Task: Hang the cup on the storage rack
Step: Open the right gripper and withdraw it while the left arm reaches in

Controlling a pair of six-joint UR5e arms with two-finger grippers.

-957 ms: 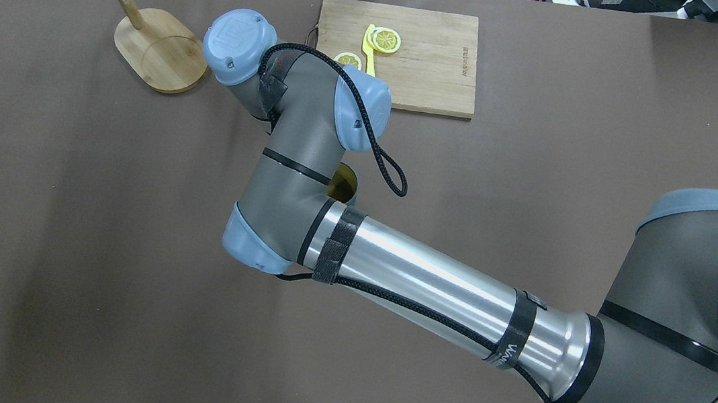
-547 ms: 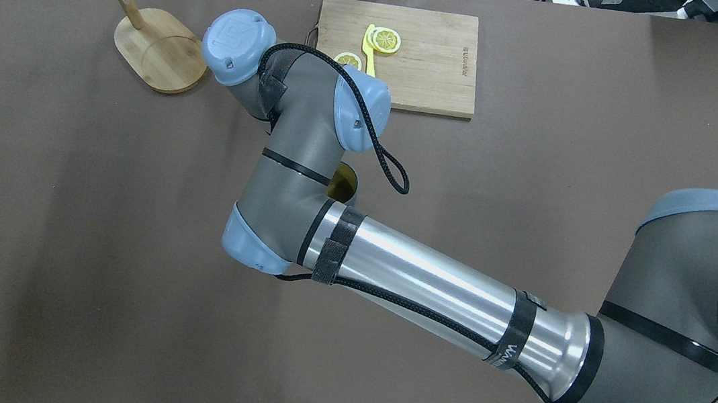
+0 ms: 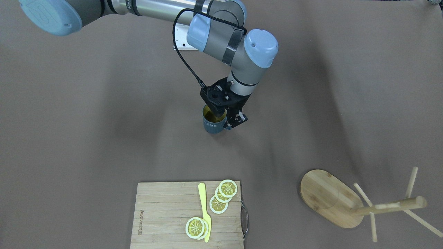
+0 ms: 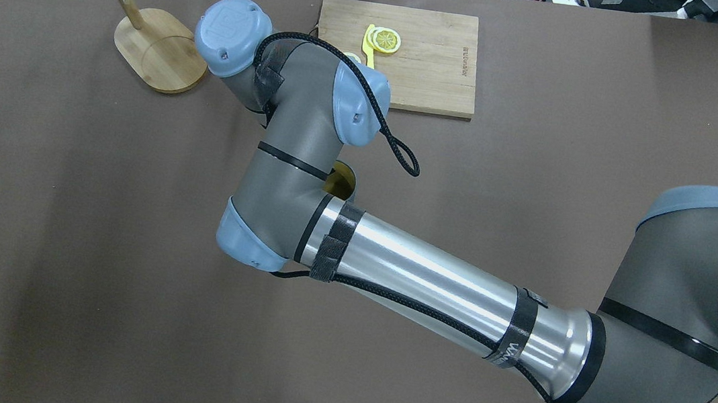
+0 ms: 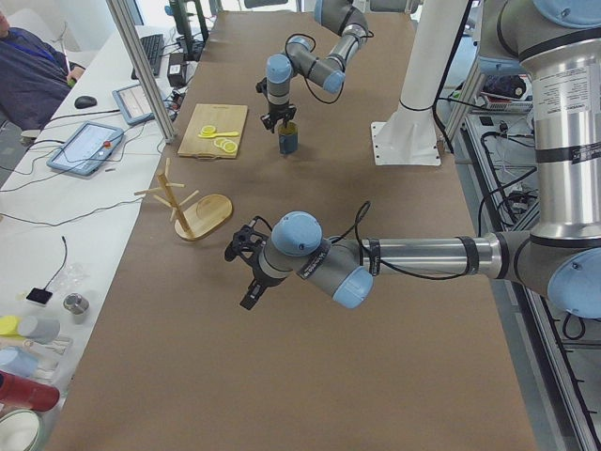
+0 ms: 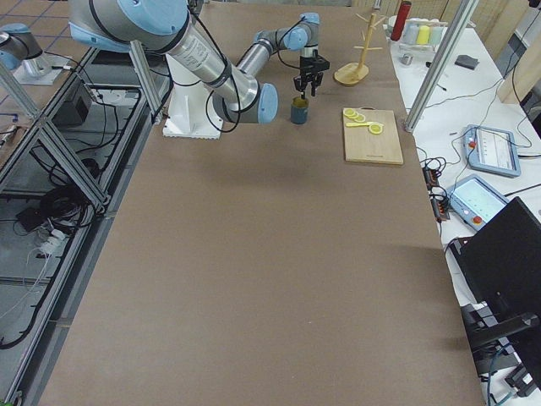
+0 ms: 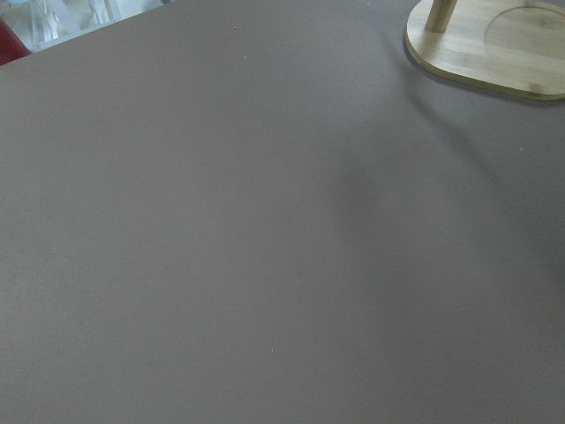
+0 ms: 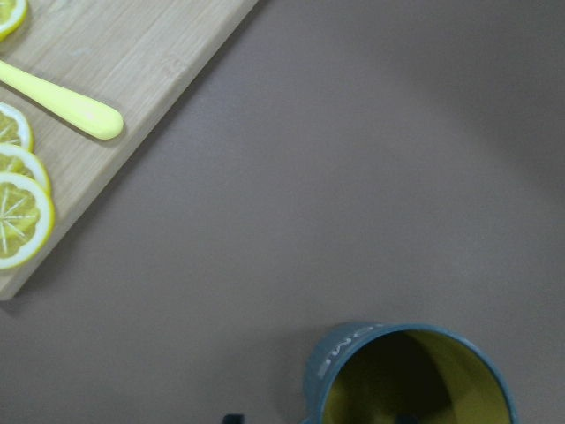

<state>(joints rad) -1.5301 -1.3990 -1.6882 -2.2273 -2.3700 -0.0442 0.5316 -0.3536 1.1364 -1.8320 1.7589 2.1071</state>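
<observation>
The dark slate-blue cup [image 3: 213,126] with a yellow-green inside stands upright mid-table; it also shows in the overhead view [image 4: 342,183] and the right wrist view [image 8: 402,375]. My right gripper [image 3: 226,119] hangs over its rim and looks open, one finger inside the cup and one outside. The bamboo storage rack [image 3: 325,197] stands apart from it, at the far left in the overhead view [image 4: 160,50]. My left gripper [image 5: 249,289] shows only in the exterior left view, near the rack's base [image 7: 494,49]; it is open.
A rectangular cutting board [image 3: 166,214] with lemon slices [image 3: 226,188] and a yellow knife [image 3: 205,211] lies at the far side of the table [image 4: 428,67]. Brown table cover lies between the cup and the rack. My right forearm [image 4: 431,284] spans the table's right half.
My right arm's wrist has shifted a little toward the far left in the overhead view. The cup has stayed in place.
</observation>
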